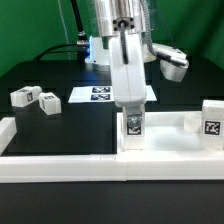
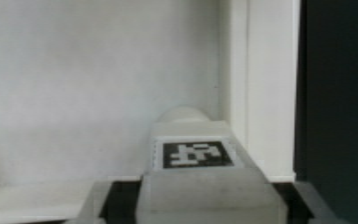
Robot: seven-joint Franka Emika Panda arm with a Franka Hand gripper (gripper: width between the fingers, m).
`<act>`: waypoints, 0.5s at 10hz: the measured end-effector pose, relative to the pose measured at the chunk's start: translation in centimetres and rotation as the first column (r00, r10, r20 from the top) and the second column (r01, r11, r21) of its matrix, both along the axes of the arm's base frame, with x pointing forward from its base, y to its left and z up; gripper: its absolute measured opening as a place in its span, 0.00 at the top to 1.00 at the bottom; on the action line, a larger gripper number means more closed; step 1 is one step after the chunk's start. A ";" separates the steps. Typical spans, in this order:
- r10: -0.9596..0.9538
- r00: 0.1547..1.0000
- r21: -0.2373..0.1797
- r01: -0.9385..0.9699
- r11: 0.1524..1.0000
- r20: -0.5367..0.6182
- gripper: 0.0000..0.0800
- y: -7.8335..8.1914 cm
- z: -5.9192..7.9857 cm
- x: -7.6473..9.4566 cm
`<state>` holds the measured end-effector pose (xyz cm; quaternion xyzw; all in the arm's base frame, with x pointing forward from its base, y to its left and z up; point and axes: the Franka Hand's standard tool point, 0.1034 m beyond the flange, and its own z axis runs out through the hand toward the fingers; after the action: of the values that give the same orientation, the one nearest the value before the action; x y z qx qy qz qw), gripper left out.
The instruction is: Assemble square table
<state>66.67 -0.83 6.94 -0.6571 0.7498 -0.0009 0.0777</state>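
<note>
The square table's white panel lies flat against the front border wall, and it fills most of the wrist view. My gripper is shut on a white block leg with a black-and-white tag. The leg stands upright at the panel's corner on the exterior view's left. In the wrist view the leg sits between my dark fingers, tag facing the camera. Two loose legs lie at the exterior view's left. Another tagged leg stands at the right.
The long low white border wall runs along the front and turns up at the left. The marker board lies behind my arm. A small white piece stands on the panel's far right. Black table shows beside the panel.
</note>
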 end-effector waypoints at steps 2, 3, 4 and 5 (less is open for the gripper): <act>-0.164 0.986 0.056 0.164 0.985 -0.017 0.64 -0.3 0.1 0.1; -0.207 0.978 0.058 0.208 0.976 -0.025 0.64 0.0 0.1 0.1; -0.201 0.979 0.056 0.202 0.978 -0.023 0.64 -0.1 0.1 0.1; -0.105 0.994 0.032 0.105 0.994 -0.002 0.50 0.0 0.0 0.1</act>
<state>66.77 -0.87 6.92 -0.6154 0.7833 0.0070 0.0879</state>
